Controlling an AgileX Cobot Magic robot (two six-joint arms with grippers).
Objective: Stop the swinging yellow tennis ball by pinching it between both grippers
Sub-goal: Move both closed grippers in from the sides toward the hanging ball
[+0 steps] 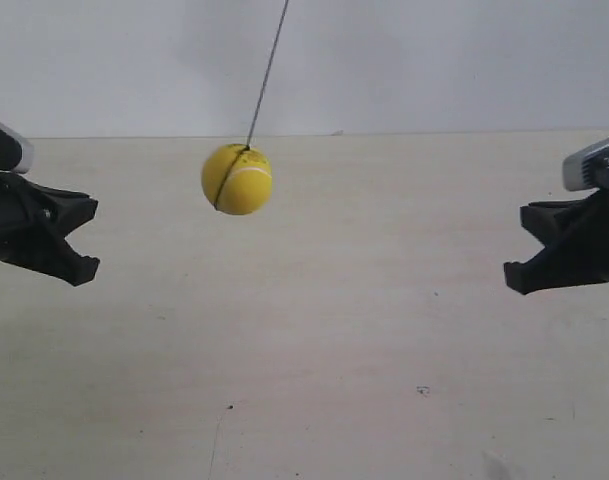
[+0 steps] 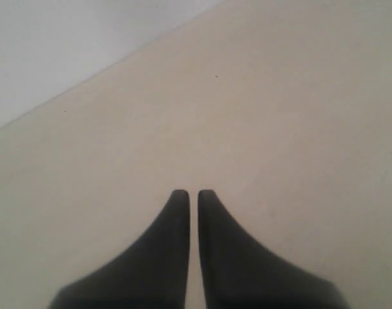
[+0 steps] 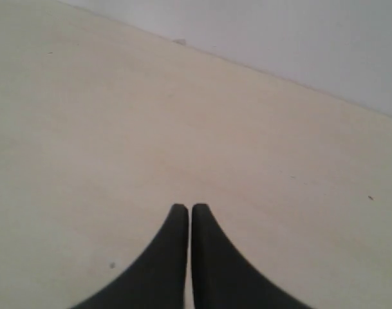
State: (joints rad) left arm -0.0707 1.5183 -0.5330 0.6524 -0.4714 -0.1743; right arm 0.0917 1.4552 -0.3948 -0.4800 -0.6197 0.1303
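The yellow tennis ball (image 1: 237,179) hangs in mid-air on a thin dark string (image 1: 267,72) that slants up to the right, left of the exterior view's centre. The black gripper of the arm at the exterior view's left (image 1: 89,237) is apart from the ball, lower and to its left. The gripper of the arm at the exterior view's right (image 1: 514,240) is much farther from it. In the wrist views, my left gripper (image 2: 193,192) and right gripper (image 3: 189,207) are each shut with only a hairline gap and hold nothing. Neither wrist view shows the ball.
A pale wooden table (image 1: 364,330) spreads under the ball and both arms, with a few small dark specks (image 1: 422,390). A plain white wall (image 1: 434,60) rises behind its far edge.
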